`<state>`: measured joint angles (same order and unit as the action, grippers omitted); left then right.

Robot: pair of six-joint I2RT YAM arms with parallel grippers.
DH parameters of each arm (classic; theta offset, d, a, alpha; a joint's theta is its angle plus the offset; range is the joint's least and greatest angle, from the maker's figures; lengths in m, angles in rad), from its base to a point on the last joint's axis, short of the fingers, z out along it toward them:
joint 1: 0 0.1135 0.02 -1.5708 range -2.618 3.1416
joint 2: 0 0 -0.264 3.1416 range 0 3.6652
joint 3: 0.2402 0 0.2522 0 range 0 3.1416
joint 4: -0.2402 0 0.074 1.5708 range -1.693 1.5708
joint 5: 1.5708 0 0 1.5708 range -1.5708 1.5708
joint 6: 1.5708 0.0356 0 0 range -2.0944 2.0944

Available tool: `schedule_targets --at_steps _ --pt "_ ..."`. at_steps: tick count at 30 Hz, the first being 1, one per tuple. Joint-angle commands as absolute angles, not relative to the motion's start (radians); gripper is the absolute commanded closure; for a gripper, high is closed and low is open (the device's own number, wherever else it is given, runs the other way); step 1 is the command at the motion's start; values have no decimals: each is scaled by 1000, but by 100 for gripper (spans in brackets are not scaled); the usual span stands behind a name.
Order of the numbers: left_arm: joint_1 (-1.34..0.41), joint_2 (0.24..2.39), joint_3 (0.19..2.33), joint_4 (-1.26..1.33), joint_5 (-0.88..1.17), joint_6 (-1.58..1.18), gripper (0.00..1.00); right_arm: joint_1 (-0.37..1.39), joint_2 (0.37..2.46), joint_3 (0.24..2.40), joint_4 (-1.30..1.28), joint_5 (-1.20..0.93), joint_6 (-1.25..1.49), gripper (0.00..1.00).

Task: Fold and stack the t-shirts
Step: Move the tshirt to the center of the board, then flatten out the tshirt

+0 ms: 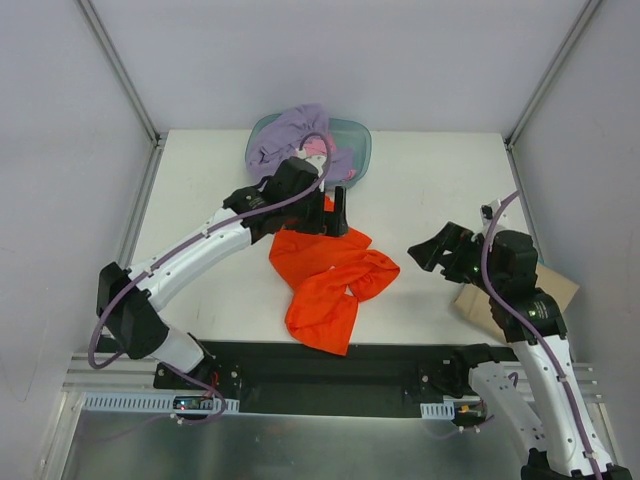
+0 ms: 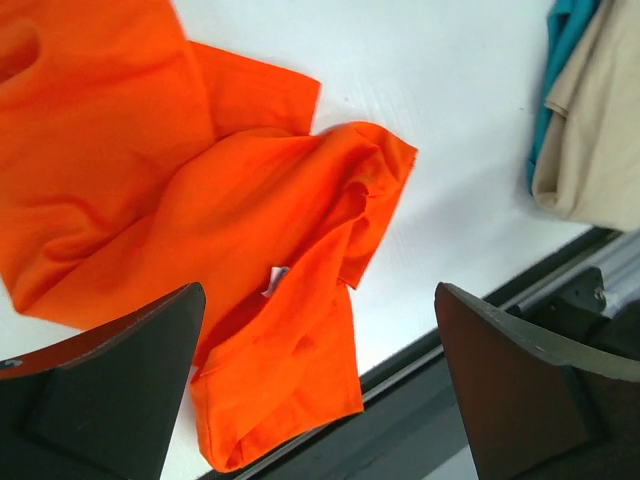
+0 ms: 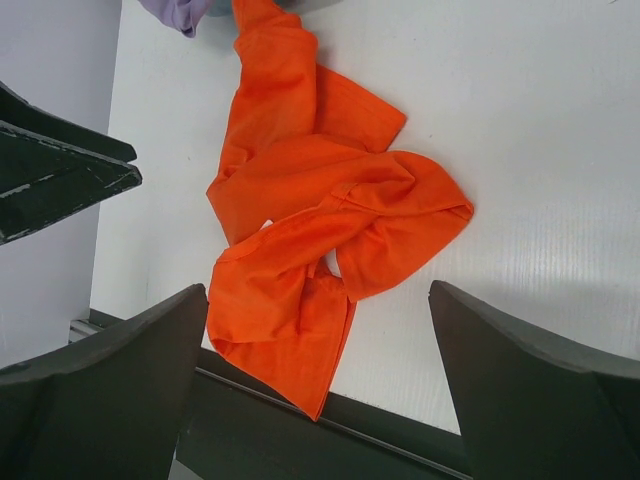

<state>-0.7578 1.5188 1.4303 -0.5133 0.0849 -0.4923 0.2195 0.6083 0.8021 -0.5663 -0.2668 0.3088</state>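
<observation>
The bright orange-red t-shirt (image 1: 325,280) lies crumpled and twisted on the white table, its lower end reaching the near black edge. It also shows in the left wrist view (image 2: 200,220) and the right wrist view (image 3: 310,230). The lavender-purple t-shirt (image 1: 290,135) is heaped in the teal tub, with a bit of the pink t-shirt (image 1: 316,148) beside it. My left gripper (image 1: 338,212) hovers over the orange shirt's far end, jaws wide open and empty (image 2: 318,330). My right gripper (image 1: 432,252) is to the right of the shirt, also open and empty (image 3: 315,330).
The translucent teal tub (image 1: 358,142) stands at the back middle of the table. A folded tan t-shirt (image 1: 560,290) lies at the right edge under my right arm, and shows in the left wrist view (image 2: 600,130). A black rail (image 1: 330,362) runs along the near edge.
</observation>
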Motion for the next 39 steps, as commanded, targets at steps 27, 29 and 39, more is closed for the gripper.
schedule_targets --at_steps 27,29,39 --pt "-239 1401 860 -176 239 -650 12 227 1172 724 -465 -247 288 2" --pt "-239 1475 918 -169 278 -653 15 233 1215 736 -446 -265 273 1" --pt "-239 1752 1015 -129 384 -666 28 256 1400 787 -388 -250 279 5"
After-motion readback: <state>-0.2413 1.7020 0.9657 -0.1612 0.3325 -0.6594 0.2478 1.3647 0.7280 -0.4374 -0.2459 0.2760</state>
